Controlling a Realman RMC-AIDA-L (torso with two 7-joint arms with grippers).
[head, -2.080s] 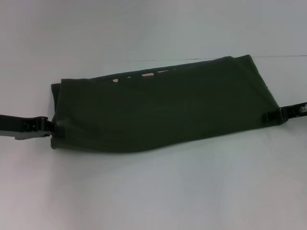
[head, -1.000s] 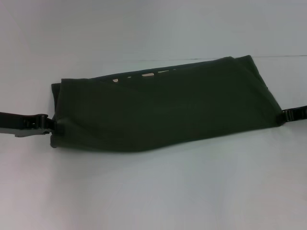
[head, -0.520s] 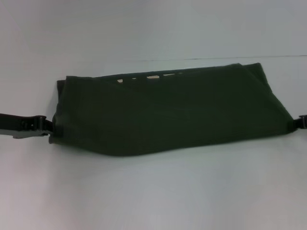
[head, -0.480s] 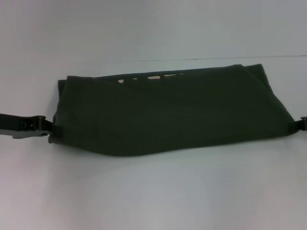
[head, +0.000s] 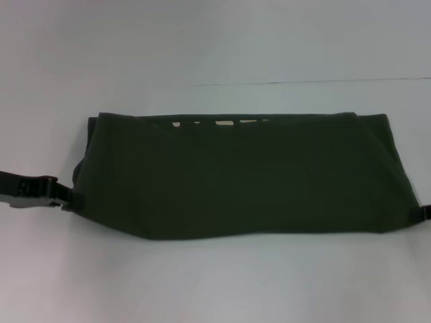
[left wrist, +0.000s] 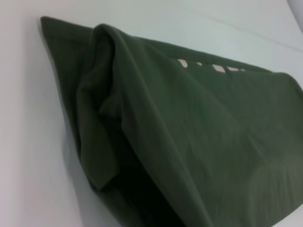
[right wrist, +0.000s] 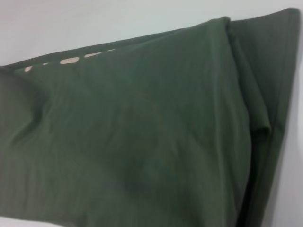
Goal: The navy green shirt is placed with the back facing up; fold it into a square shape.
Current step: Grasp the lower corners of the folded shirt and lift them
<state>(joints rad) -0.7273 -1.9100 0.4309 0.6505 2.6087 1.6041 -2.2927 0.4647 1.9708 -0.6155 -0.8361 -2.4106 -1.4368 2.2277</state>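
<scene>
The navy green shirt (head: 236, 178) lies on the white table as a long folded band, plain side up. Bits of pale lettering (head: 225, 123) peek out along its far fold. My left gripper (head: 67, 197) is at the band's near left corner, shut on the cloth. At the picture's right edge, my right gripper (head: 423, 212) holds the near right corner, mostly out of view. The left wrist view shows the shirt (left wrist: 189, 142) with its bunched left end. In the right wrist view the shirt (right wrist: 142, 142) lies with its layered right end. Neither wrist view shows fingers.
The white table (head: 215, 282) stretches all around the shirt, with bare surface in front and behind. A thin dark seam (head: 303, 83) crosses the table behind the shirt.
Both grippers moved toward me and the right one also outward. The shirt came with them, shifted right and nearer, and is now pulled into a straighter, wider band.
</scene>
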